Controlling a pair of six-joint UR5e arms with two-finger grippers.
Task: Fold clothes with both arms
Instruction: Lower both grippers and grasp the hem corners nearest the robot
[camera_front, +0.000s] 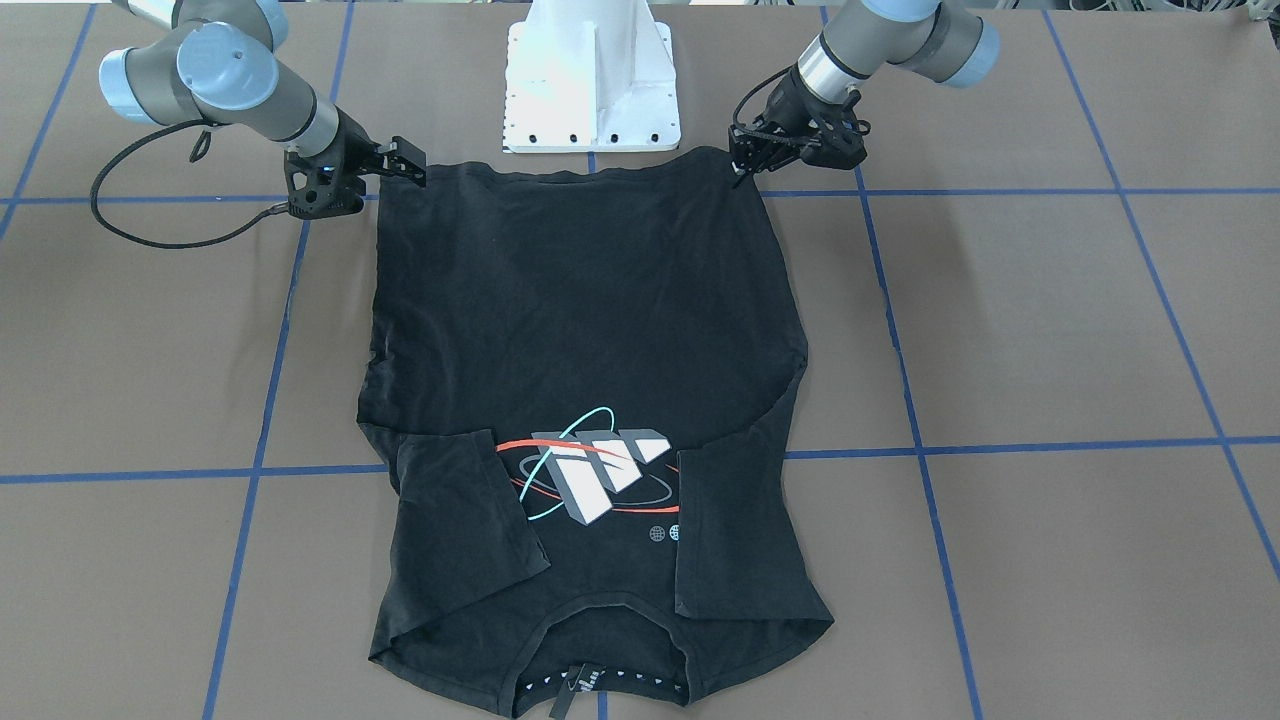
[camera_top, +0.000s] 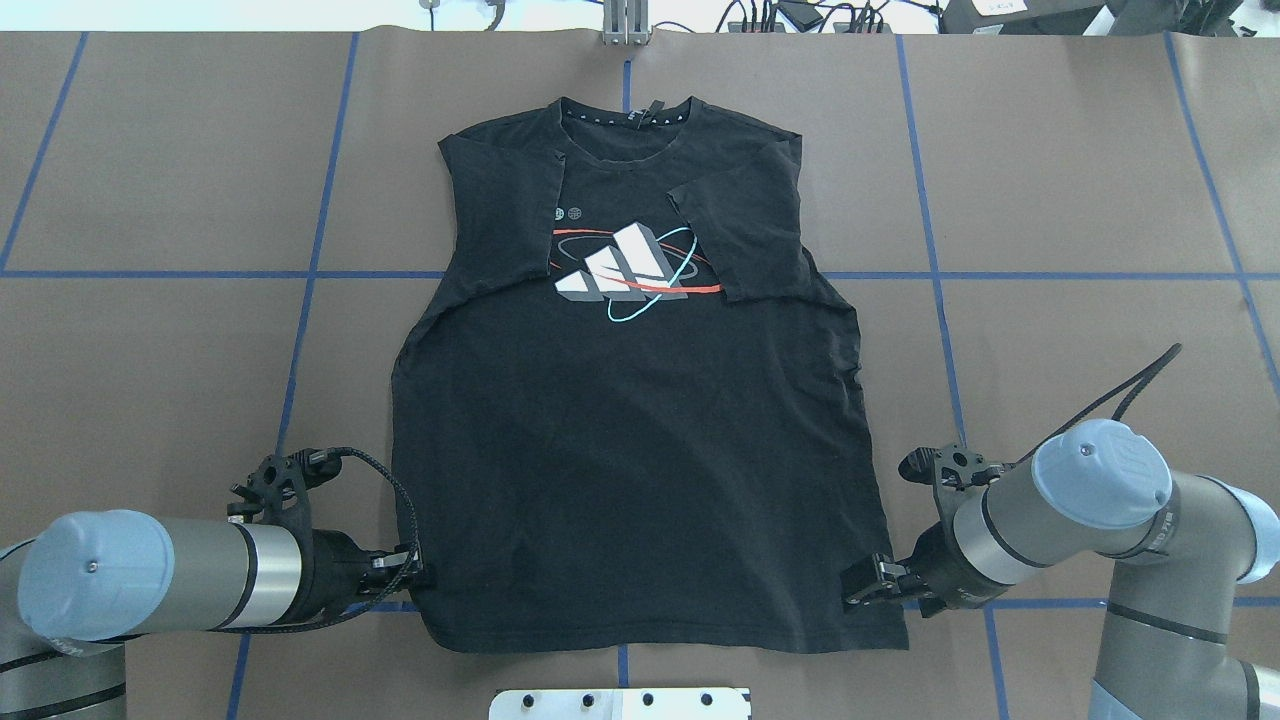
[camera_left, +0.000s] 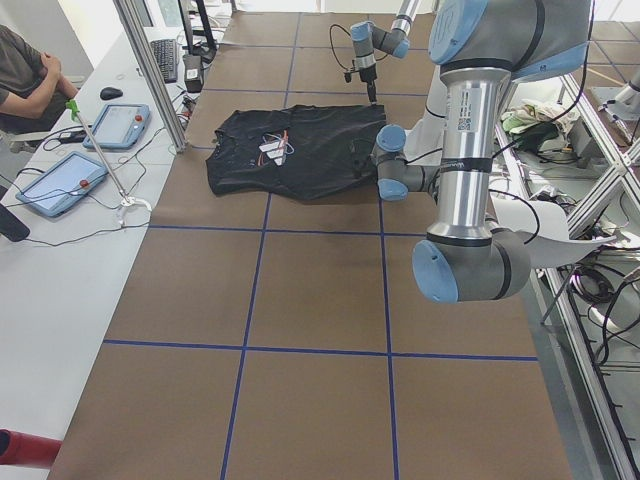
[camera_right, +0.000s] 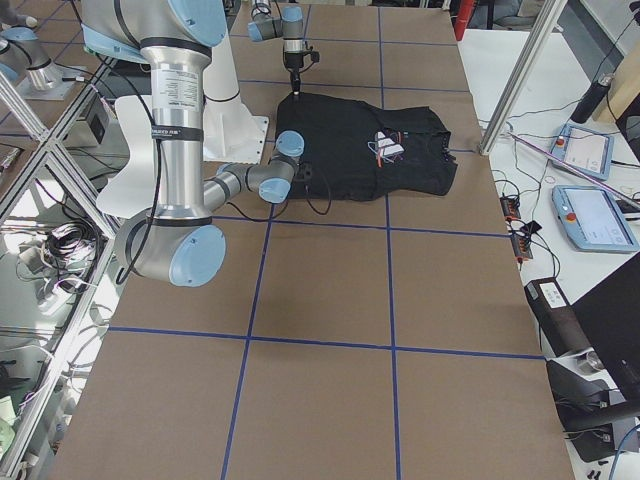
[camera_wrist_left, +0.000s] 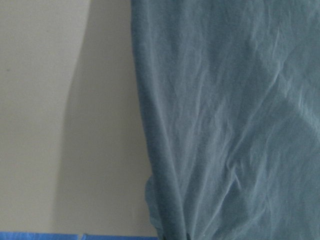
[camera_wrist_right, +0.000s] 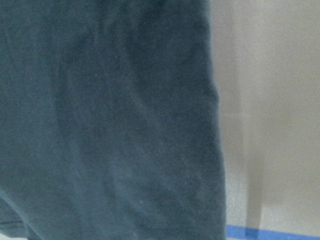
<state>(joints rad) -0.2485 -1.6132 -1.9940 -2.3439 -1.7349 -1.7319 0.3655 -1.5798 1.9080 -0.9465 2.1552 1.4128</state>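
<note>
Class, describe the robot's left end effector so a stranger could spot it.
On the brown table lies a black T-shirt. The left end effector is at its hem corner on the overhead view's left; the right end effector takes the opposite corner.

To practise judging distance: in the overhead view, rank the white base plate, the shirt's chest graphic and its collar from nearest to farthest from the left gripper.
Measured from the left gripper, at the shirt hem:
1. White base plate, bottom edge, centre.
2. Chest graphic, upper middle of the shirt.
3. Collar, far end.
</note>
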